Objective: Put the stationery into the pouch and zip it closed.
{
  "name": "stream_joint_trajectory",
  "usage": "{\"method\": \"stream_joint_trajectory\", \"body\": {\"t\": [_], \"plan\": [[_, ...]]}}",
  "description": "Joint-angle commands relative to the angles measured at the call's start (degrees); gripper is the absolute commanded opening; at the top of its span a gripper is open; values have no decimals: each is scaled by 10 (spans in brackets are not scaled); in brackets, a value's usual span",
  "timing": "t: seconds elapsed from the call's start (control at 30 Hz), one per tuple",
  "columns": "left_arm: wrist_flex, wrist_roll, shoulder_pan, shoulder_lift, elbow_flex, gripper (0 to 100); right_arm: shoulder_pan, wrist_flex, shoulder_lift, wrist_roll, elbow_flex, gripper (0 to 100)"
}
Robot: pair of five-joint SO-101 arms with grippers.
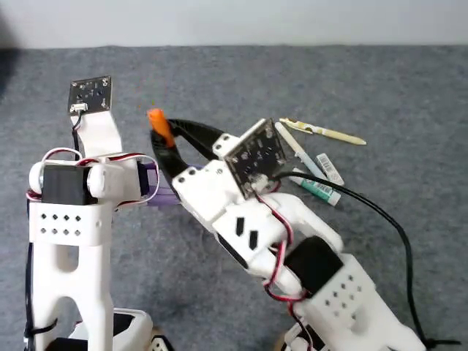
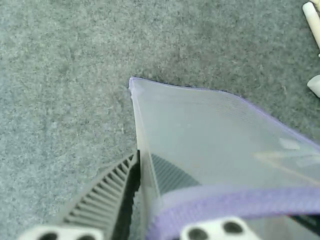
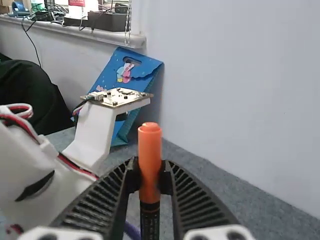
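Note:
My right gripper is shut on an orange marker, which stands upright between its black jaws. In the high view that marker is held above the mat near the left arm, in my right gripper. My left gripper is shut on the edge of the clear pouch, just beside its purple zipper band. A strip of the pouch's purple edge peeks out under the two arms. The marker's lower end is hidden by the jaws.
Loose stationery lies on the grey mat to the right: a cream pen, a white pen, a green-and-white tube and a small white piece. The left arm's camera board stands close to the marker.

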Motion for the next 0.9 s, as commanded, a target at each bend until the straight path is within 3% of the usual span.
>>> {"method": "stream_joint_trajectory", "body": {"t": [0.0, 0.3, 0.63, 0.87], "plan": [[8, 7, 4, 7, -15, 12, -1, 52, -38, 7, -5, 151], [8, 7, 4, 8, -15, 12, 23, 71, -69, 46, -39, 130], [7, 7, 3, 5, -15, 12, 320, 264, 107, 12, -135, 127], [7, 7, 1, 5, -15, 12, 424, 381, 335, 52, -260, 129]]}}
